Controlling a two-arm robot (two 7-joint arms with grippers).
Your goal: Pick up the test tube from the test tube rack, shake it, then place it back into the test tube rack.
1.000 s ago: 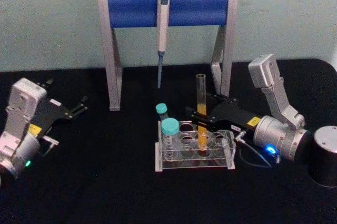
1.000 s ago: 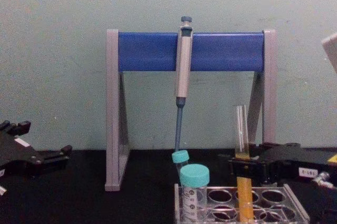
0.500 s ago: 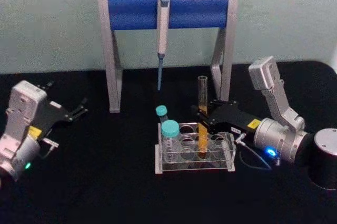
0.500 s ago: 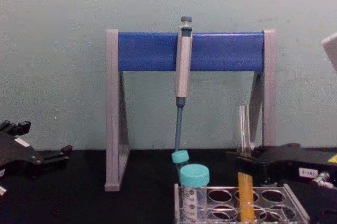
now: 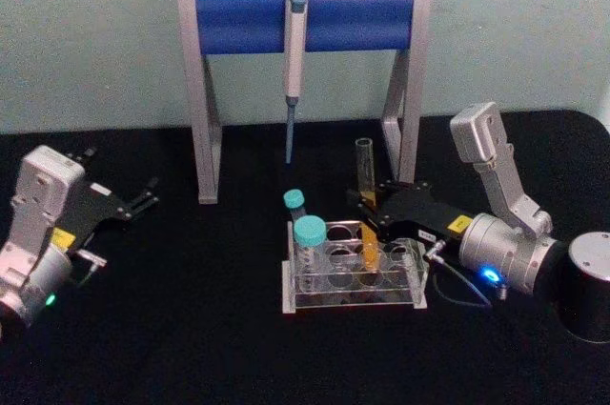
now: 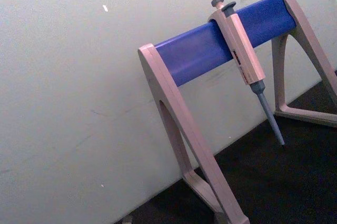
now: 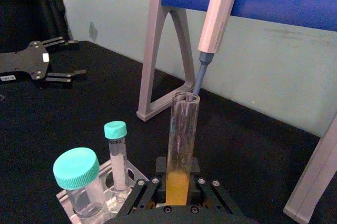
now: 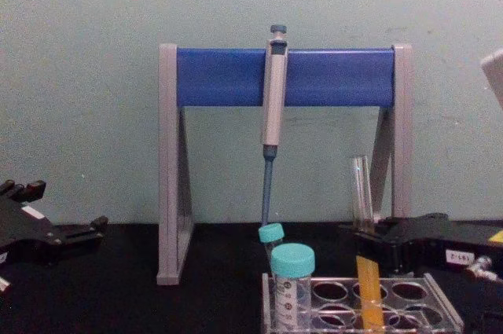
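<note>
Gripping the test tube (image 5: 363, 169) at its liquid line, the right gripper (image 5: 368, 212) is closed on the glass just above the test tube rack (image 5: 351, 293). We see the tube's lower end inside a rack hole. Its long axis runs near vertical, mouth up. The chest view adds a slight lean, top toward the left. The left gripper (image 5: 145, 195) sits parked, fingers apart, at the left of the bench (image 5: 191, 329).
</note>
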